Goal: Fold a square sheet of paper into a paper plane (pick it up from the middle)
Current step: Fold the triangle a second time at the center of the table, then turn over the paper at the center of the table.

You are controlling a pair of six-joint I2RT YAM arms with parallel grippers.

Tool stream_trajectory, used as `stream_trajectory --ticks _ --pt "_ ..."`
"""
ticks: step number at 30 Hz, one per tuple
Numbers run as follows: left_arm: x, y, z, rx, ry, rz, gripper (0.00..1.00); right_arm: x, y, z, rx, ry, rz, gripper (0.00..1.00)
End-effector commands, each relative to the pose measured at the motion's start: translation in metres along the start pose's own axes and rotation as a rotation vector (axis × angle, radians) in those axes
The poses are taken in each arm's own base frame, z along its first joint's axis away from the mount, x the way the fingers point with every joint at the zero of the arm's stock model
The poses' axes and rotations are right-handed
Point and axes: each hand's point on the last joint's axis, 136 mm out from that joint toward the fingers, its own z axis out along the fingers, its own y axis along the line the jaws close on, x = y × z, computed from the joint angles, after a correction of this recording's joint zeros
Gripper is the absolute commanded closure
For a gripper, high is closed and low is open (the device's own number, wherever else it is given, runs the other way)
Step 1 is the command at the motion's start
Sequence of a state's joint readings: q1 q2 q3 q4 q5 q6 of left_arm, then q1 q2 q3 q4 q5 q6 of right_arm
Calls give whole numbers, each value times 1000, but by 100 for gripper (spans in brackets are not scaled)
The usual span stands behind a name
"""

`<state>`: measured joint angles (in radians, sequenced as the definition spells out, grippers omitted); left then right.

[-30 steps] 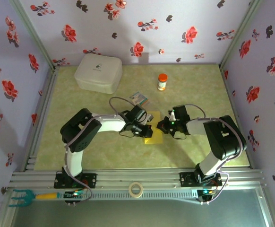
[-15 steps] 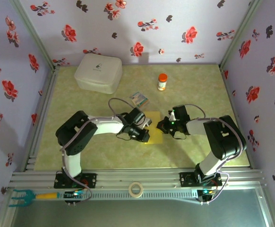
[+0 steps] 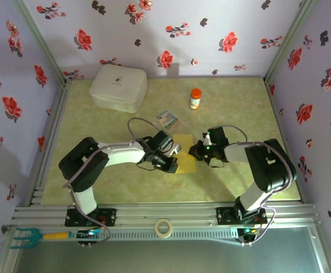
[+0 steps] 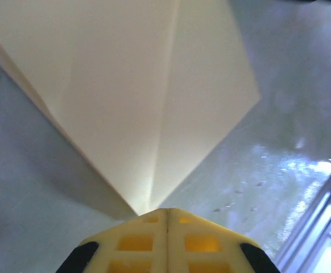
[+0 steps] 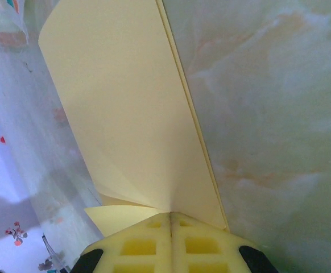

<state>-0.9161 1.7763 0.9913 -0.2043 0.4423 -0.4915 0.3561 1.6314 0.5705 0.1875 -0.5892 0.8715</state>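
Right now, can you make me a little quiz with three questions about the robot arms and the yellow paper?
1. True or false: the left gripper hangs wide open above the folded yellow paper.
2. Which thing lies on the table just beyond the paper, toward the back wall? A) a spoon B) a small printed packet C) a toy car
3. How many grippers are pinching the paper?

Key
1. False: it is shut on the paper.
2. B.
3. Two: the right gripper is shut on it too.
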Motion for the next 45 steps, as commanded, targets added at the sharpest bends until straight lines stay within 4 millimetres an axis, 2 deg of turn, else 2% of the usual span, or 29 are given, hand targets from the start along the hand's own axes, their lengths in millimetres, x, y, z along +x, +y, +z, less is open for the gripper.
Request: stream_trajectory --ticks 1,5,9,12,16,21,29,33,37,45 --pt "-26 -18 -20 72 -111 14 94 8 -29 3 101 7 66 100" --pt "-50 -6 -20 66 -154 -34 93 3 -4 -1 16 0 33 97" --pt "-56 1 -7 34 -115 -34 93 -4 24 -15 -48 -24 -16 86" --pt "-55 12 6 0 -79 -42 94 -2 33 -28 -44 -39 -39 76" --pt "-52 29 14 -56 -61 -66 96 11 19 -42 27 -39 -27 70" --pt "-46 38 19 -62 -60 -84 96 37 -4 -55 101 -29 26 63" --pt "-37 42 27 -40 -49 -128 99 65 -5 -55 126 -9 39 56" --pt "-33 43 27 -41 -45 -133 100 71 -10 -47 152 17 48 55" --pt "-34 43 28 -36 -47 -141 100 73 -6 -40 143 36 38 55" --pt "-33 43 27 -39 -39 -131 100 70 -11 -34 156 28 37 53"
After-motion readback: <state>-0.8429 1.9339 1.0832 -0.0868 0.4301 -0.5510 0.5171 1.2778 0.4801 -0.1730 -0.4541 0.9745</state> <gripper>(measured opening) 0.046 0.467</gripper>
